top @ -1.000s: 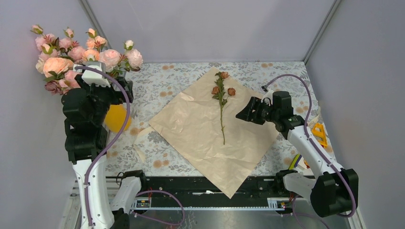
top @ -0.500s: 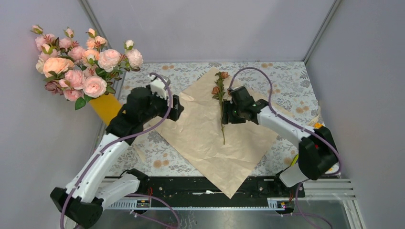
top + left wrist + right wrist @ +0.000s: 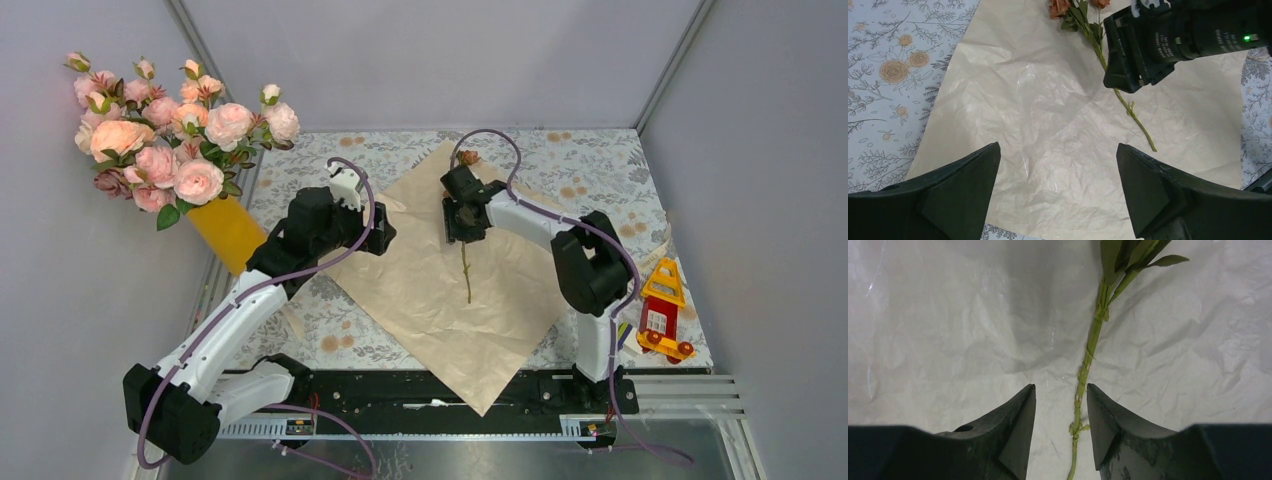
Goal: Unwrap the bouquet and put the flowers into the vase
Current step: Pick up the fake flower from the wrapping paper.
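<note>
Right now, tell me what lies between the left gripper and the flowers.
Only bare crinkled paper separates the left gripper from the flowers, as the left wrist view shows.

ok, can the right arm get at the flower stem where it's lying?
Probably yes: the right end effector sits over the flower stem, one finger on either side, jaws apart. Only flat paper lies beneath, and nothing blocks the way.
</note>
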Action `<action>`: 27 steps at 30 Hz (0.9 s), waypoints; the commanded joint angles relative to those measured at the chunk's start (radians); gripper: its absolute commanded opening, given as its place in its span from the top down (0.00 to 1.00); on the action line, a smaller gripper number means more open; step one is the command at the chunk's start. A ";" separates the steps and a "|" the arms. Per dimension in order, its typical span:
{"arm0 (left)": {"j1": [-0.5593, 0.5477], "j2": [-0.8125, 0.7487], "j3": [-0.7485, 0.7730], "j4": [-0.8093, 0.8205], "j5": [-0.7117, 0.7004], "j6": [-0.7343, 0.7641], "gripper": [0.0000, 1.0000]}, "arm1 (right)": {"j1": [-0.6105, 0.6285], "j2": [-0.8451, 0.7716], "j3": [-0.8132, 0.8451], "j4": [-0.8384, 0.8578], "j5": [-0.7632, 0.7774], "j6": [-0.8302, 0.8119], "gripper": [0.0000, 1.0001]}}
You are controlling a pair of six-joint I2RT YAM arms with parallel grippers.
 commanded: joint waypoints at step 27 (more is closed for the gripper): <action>-0.003 -0.049 0.006 0.018 -0.021 0.007 0.05 | -0.047 0.217 0.197 -0.101 0.109 0.013 0.69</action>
